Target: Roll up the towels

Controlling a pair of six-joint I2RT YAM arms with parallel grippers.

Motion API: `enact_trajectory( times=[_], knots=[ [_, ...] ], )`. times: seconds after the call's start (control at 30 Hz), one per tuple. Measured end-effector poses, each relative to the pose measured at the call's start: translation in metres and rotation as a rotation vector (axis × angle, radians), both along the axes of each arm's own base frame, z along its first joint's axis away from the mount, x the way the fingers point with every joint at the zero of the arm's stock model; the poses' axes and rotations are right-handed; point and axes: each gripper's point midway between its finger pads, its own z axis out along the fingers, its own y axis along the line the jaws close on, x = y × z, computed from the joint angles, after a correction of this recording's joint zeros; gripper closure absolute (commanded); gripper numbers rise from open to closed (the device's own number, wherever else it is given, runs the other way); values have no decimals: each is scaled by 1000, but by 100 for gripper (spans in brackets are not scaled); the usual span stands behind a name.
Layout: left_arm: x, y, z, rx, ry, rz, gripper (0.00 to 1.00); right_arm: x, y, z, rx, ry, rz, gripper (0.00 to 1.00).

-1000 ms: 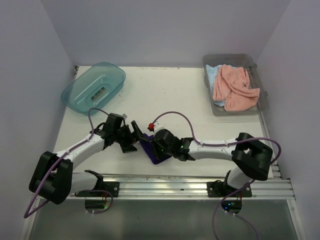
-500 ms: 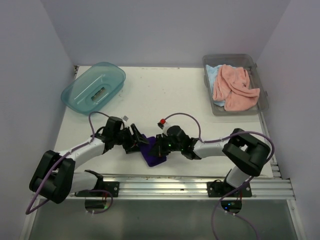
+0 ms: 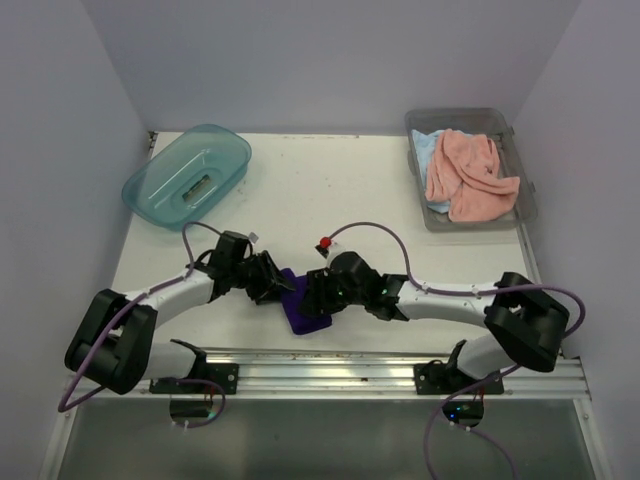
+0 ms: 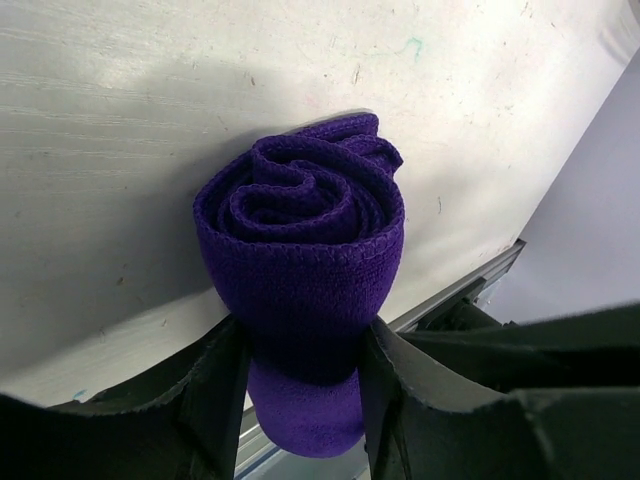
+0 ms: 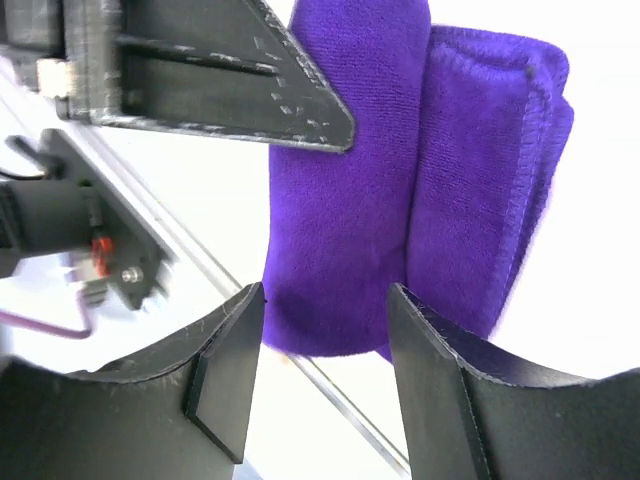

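Note:
The dark purple towel lies rolled near the table's front edge, its spiral end facing the left wrist camera. My left gripper is shut on the roll, with a finger pressed into each side. From the right, my right gripper is open, and the end of the purple towel sits just past its fingertips, touching neither. The salmon pink towel and the light blue towel lie heaped in the clear grey bin at the back right.
A teal translucent tub sits at the back left. The aluminium rail runs along the front edge just in front of the roll. Both arms crowd together at the front centre.
My right gripper has opened and let go of the purple towel. My left gripper has closed onto the roll, which is now more compact.

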Motion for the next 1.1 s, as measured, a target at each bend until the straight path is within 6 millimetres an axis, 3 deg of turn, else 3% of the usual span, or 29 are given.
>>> enact_trajectory(
  times=[0.17,0.33,0.53,0.73,0.83,0.87,0.97,1.1],
  knots=[
    [1,2,1,22,15,7,54,-1,1,30,-181,-195,-3,44],
    [0,4,1,37,28,11,55,-12,27,51,-326,-374,43,43],
    [0,5,1,46,33,14,55,-22,41,28,-565,-532,109,40],
    [1,5,1,51,36,17,55,-15,33,-5,-754,-599,136,38],
    [1,5,2,54,38,18,53,-10,27,-16,-811,-618,124,47],
    [1,5,1,57,41,18,52,-9,26,-19,-821,-621,118,62],
    [0,6,0,63,49,20,45,-5,23,-23,-833,-623,96,83],
    [0,8,0,71,49,24,30,2,17,-24,-787,-601,64,92]
  ],
)
